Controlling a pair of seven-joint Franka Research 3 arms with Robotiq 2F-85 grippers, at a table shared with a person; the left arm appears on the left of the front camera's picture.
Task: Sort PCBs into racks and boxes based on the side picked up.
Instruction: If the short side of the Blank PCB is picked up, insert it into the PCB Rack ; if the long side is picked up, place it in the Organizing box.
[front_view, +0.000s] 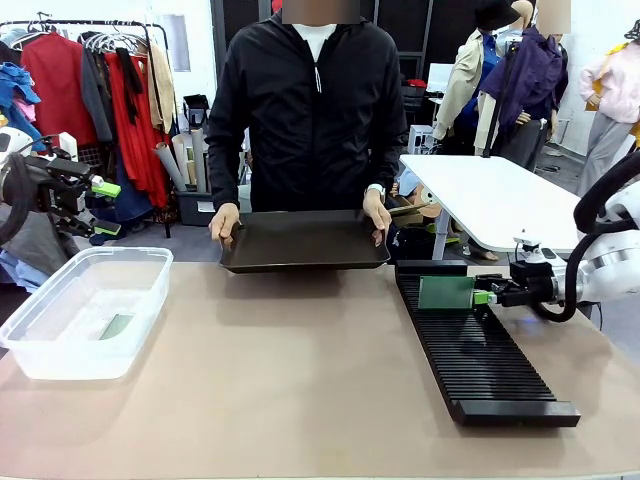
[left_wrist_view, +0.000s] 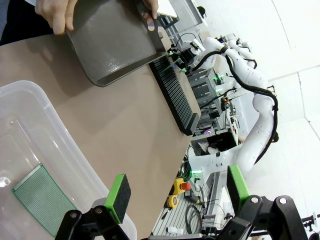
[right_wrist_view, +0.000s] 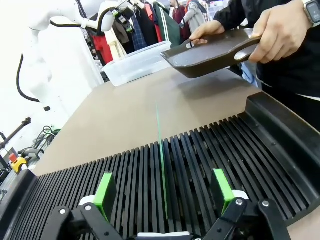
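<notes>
Green PCB (front_view: 446, 292) upright in black slotted rack (front_view: 490, 370); pale speckled green PCB (left_wrist_view: 44, 198) in clear tub (front_view: 60, 340); dark tray (front_view: 305, 241); tan worktop (front_view: 290, 380).

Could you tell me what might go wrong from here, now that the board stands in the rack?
The PCB stands edge-on in one slot of the rack, between the open right gripper pads; a skewed retreat could clip and tip it. The person's tray is tilted above the table near the rack's far end, so an arm lifting there might hit it.
</notes>
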